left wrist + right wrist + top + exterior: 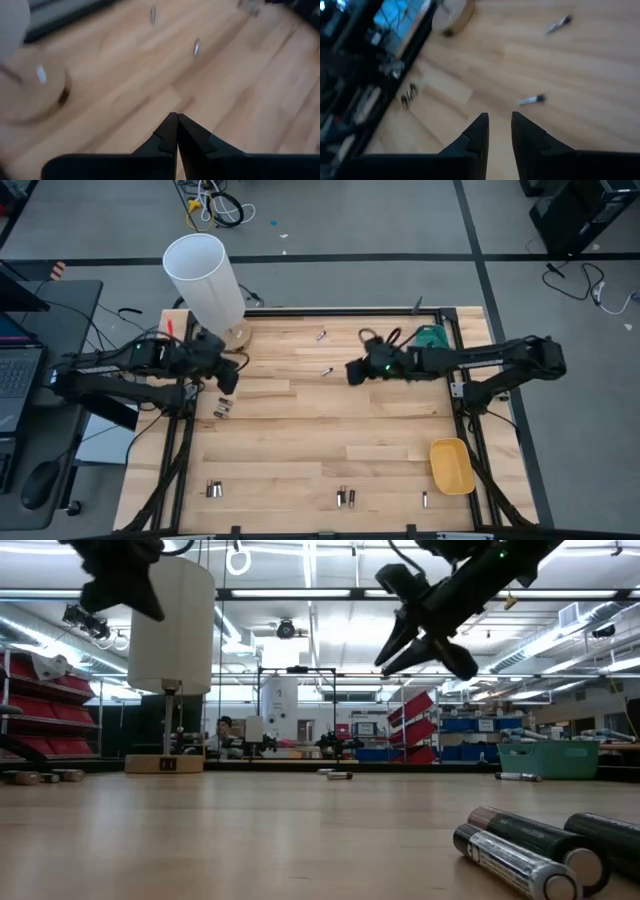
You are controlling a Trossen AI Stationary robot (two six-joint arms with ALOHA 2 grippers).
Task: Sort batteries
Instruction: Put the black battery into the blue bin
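Note:
Small batteries lie scattered on the wooden table: one (327, 371) just left of my right gripper, one (321, 335) farther back, three below my left gripper, and others along the near edge (344, 498). My left gripper (176, 120) hovers shut above the table beside the lamp base, touching nothing. My right gripper (500, 119) hangs over the table's middle right, slanting down, its fingers a narrow gap apart with nothing between them. The nearest battery (532, 100) lies on the wood just ahead of it.
A white cylindrical lamp (205, 278) on a round wooden base stands at the far left. A teal tray (430, 337) sits at the far right behind my right arm, and a yellow tray (452, 465) at the near right. Two batteries lie on the wood between the arms.

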